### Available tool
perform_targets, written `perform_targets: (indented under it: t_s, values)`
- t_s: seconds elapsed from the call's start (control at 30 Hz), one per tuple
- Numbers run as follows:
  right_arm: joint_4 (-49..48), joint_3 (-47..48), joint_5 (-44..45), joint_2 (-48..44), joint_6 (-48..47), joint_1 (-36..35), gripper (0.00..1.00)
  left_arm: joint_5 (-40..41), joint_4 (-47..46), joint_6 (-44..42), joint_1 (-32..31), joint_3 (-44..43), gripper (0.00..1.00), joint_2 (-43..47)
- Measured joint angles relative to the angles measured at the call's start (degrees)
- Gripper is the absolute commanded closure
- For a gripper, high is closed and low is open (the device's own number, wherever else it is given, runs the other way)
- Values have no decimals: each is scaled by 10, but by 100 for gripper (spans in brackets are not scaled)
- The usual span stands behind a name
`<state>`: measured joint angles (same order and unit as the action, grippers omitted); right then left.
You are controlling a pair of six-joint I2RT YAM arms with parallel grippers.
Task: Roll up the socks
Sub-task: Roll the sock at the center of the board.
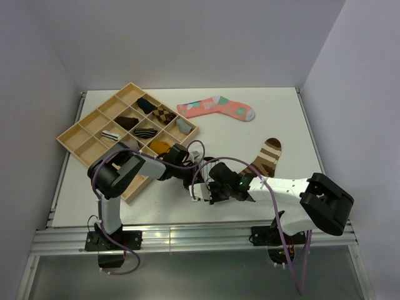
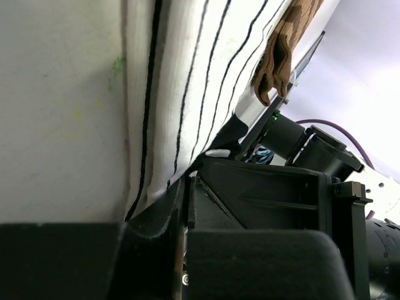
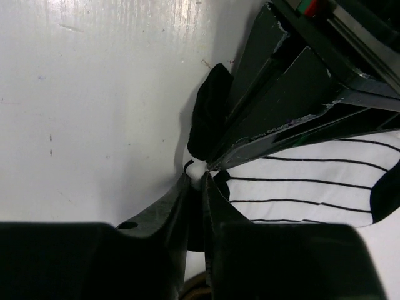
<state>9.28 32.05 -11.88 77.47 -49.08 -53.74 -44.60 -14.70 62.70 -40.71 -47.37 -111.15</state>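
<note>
We count three loose socks, one wooden tray point(image 1: 95, 112) and two tools. The loose ones are a white sock point(image 2: 181, 81) with thin black stripes, a brown sock point(image 1: 267, 156) with tan bands, and a coral sock point(image 1: 215, 107) with teal and grey patches. The tray's compartments hold eight rolled bundles point(image 1: 145, 132) that we can make out.

The surface point(image 1: 281, 119) is white and faintly scuffed; the tray sits at its far left and the coral sock lies at the far middle; pale lilac walls point(image 1: 187, 37) close the room on three sides.

The white sock lies at the near middle of the surface, just beside the near end of the brown one. The left tool point(image 2: 183, 206) is pressed together, pinching the sock's edge; the right tool point(image 3: 199, 181) is likewise closed on a fold of it, tip to tip with the left, next to one black end. From above, the tools cover most of the sock, so we cannot tell its long axis. The brown sock runs diagonally, its rounded end toward the far right and its other end toward the near left, beside the tools.
</note>
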Motion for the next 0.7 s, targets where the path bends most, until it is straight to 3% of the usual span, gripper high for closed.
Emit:
perform_targets:
  t_s: [0.13, 0.3, 0.53, 0.7]
  values:
    - [19, 13, -2, 5, 9, 0, 89, 0, -8, 1, 0, 5, 86, 1]
    - [65, 33, -42, 5, 24, 3, 89, 11, -32, 12, 0, 36, 70, 24]
    - [152, 68, -123, 26, 30, 39, 90, 91, -86, 28, 0, 95, 70, 86]
    - [238, 132, -200, 90, 12, 103, 90, 165, -131, 29, -1, 150, 78, 145]
